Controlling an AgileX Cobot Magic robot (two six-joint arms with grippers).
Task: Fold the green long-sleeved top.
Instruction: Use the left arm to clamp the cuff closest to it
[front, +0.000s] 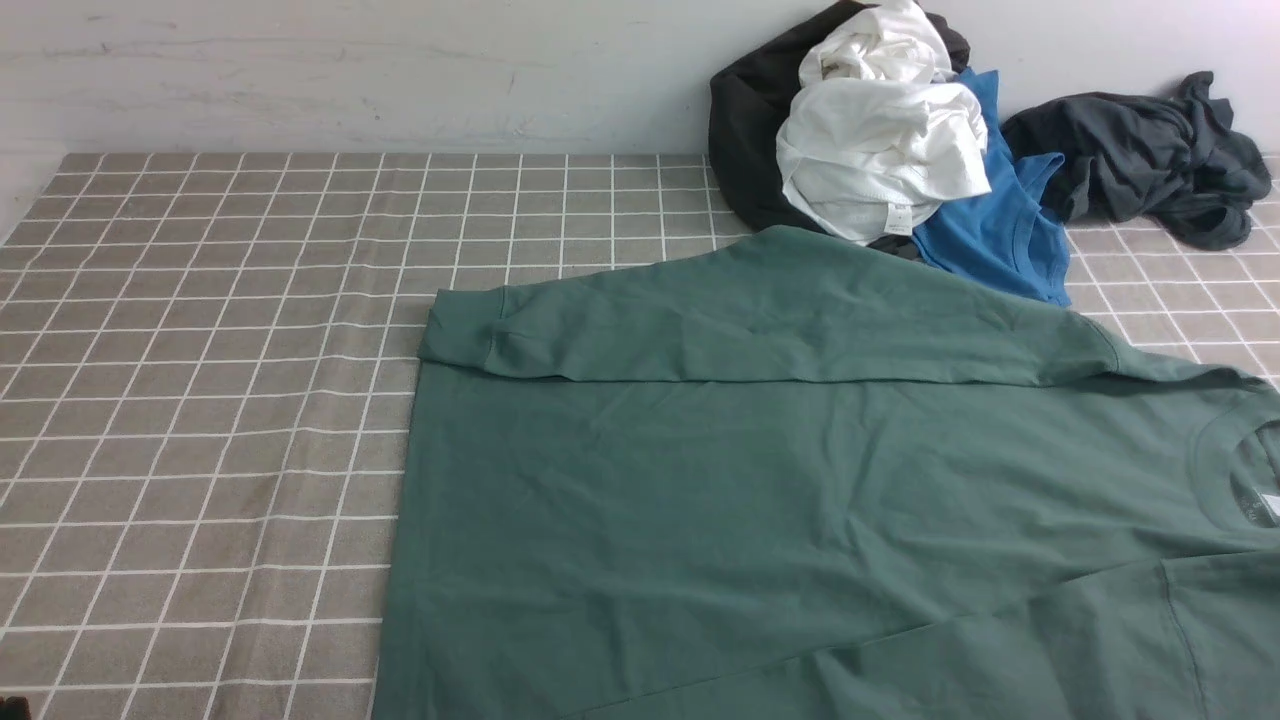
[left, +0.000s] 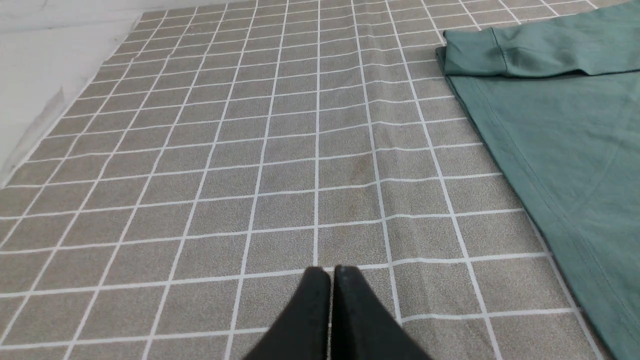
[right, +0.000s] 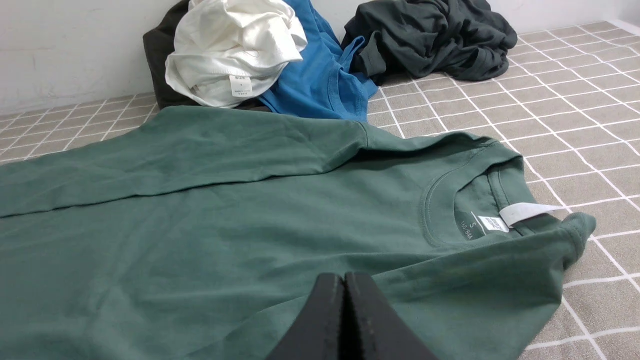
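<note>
The green long-sleeved top (front: 780, 480) lies flat on the checked cloth, its collar (front: 1225, 470) at the right and its hem at the left. The far sleeve (front: 760, 320) is folded across the body, cuff to the left. A near sleeve lies folded over the front edge. In the right wrist view the top (right: 210, 215) shows its ribbed neck and white label (right: 520, 214). My right gripper (right: 344, 276) hovers over it, shut and empty. My left gripper (left: 331, 270) is shut and empty over bare cloth, left of the top's hem (left: 545, 150). Neither gripper appears in the front view.
A heap of clothes sits at the back right against the wall: a white garment (front: 880, 140) on a black one (front: 745, 120), a bright blue T-shirt (front: 990, 225) and a dark grey garment (front: 1150, 155). The grey checked tablecloth (front: 220, 350) ends at a white wall.
</note>
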